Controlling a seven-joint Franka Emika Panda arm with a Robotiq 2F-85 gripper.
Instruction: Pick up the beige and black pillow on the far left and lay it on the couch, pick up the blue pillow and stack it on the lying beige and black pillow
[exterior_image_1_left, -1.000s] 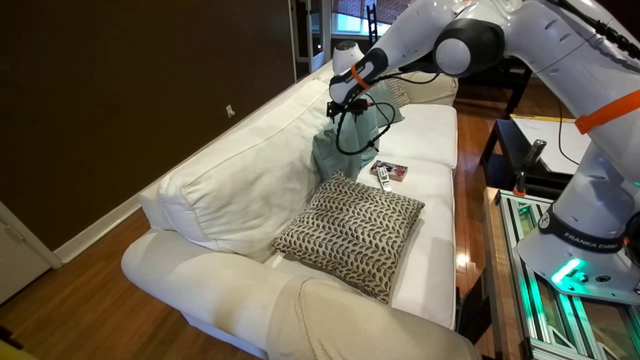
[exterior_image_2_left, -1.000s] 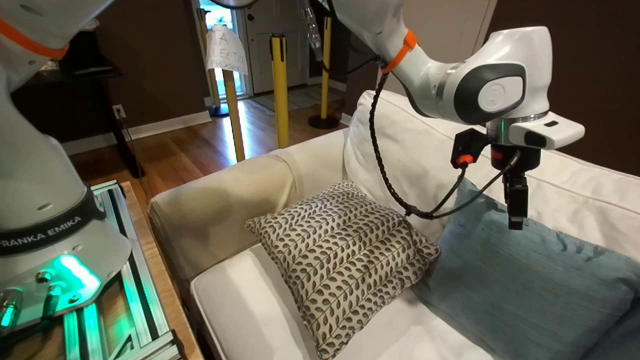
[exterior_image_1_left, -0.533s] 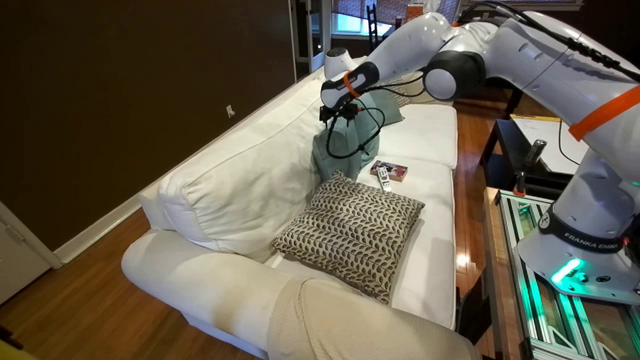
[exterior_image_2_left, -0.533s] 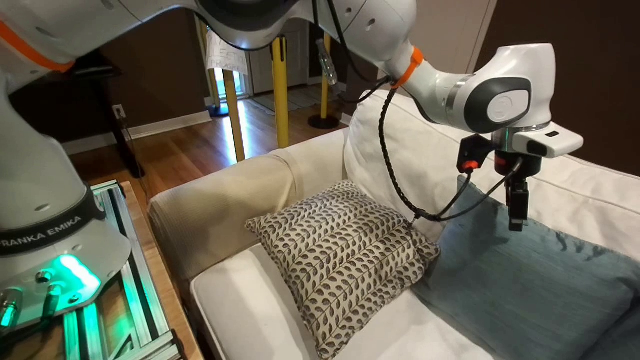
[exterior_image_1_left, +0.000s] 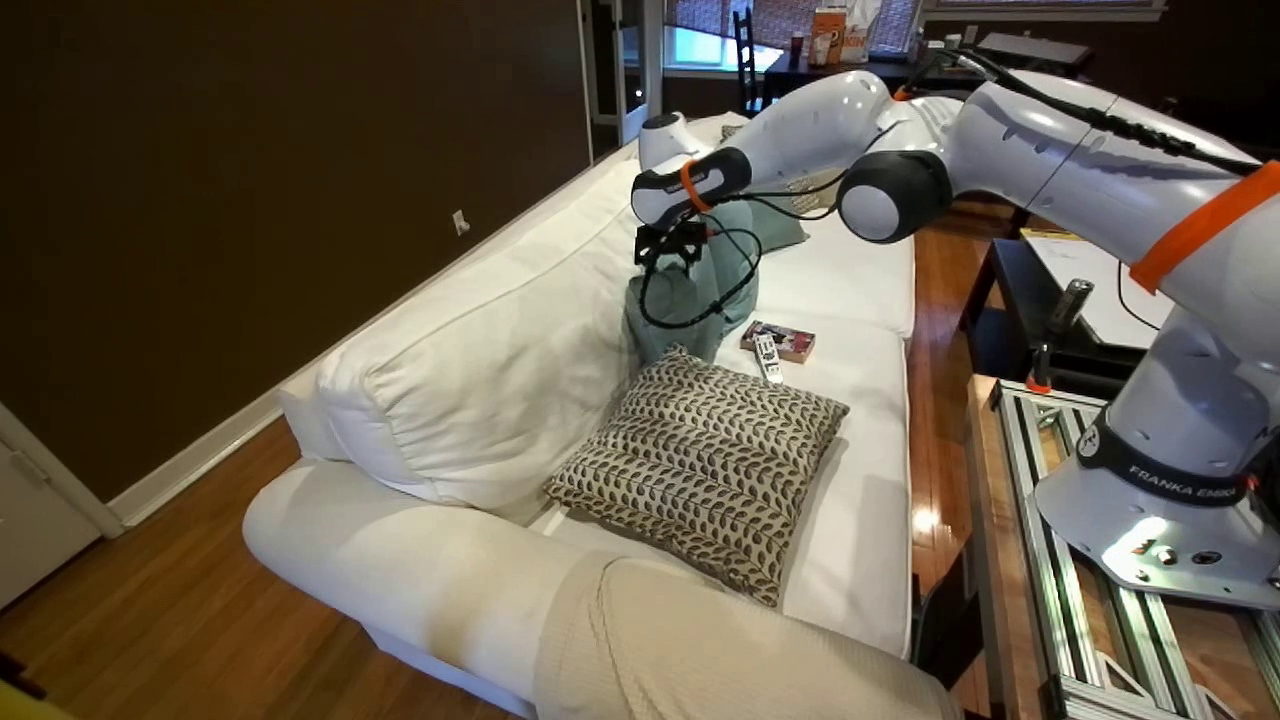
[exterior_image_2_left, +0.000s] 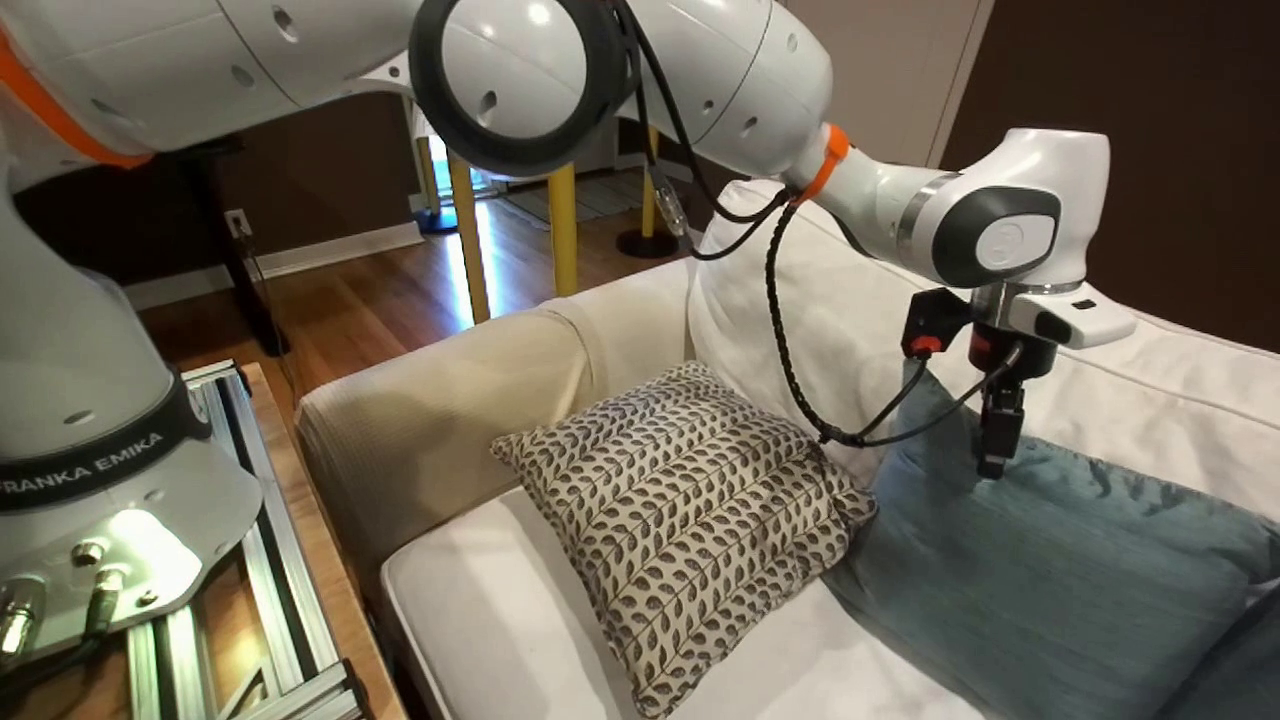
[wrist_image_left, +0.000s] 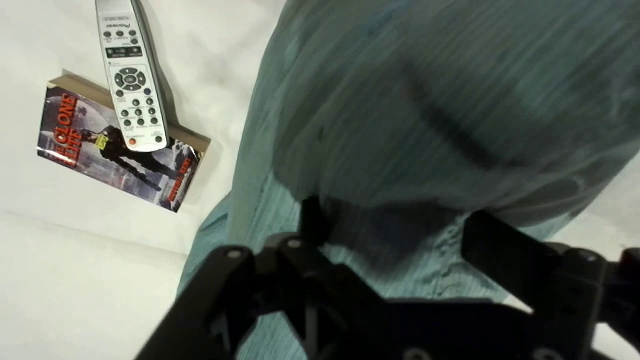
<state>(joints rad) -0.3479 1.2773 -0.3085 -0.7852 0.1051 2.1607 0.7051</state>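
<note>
Black against teal, the pincer (wrist_image_left: 392, 215) stands with its jaws well apart at the lower middle of the wrist view, cloth showing between them; no pinch shows, and I cannot tell whether they touch it. That cloth is the blue pillow (exterior_image_2_left: 1060, 560), at lower right in an exterior view, leaning on the back of the couch (exterior_image_2_left: 480, 600). It should prove light, soft and floppy, nothing fragile, though its smooth weave may slip. The upper edge, under the pincer, seems the place to hold: a deep bite of cloth with some filling. Left of it, lower middle of that frame, the beige and black pillow (exterior_image_2_left: 690, 520) lies on the couch, likely a yielding base.
</note>
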